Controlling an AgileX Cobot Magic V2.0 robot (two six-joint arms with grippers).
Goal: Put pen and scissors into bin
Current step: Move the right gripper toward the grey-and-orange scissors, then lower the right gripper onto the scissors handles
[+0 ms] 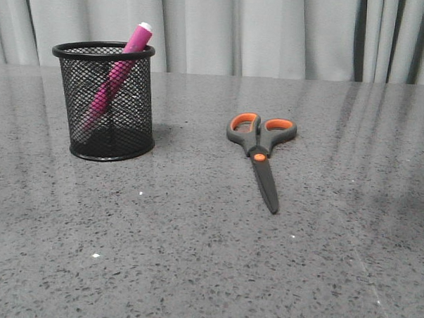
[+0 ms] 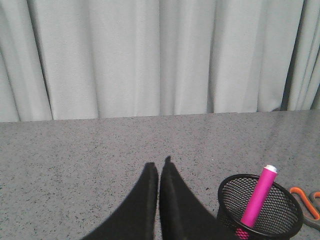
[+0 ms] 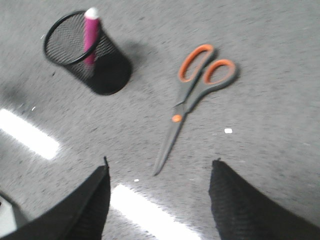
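The black mesh bin point(image 1: 112, 102) stands at the left of the grey table. The magenta pen point(image 1: 119, 74) leans inside it, white tip up. The scissors point(image 1: 259, 151) lie flat at the table's middle, orange loops away from me, blades toward me. No gripper shows in the front view. In the left wrist view my left gripper point(image 2: 159, 167) is shut and empty, with the bin point(image 2: 260, 210) and pen point(image 2: 260, 195) beside it. In the right wrist view my right gripper point(image 3: 161, 165) is open and empty above the table, short of the scissors' point(image 3: 192, 95) blade tip; the bin point(image 3: 87, 52) is farther off.
A grey curtain point(image 1: 239, 30) hangs behind the table's far edge. Bright light strips point(image 3: 30, 135) reflect on the table in the right wrist view.
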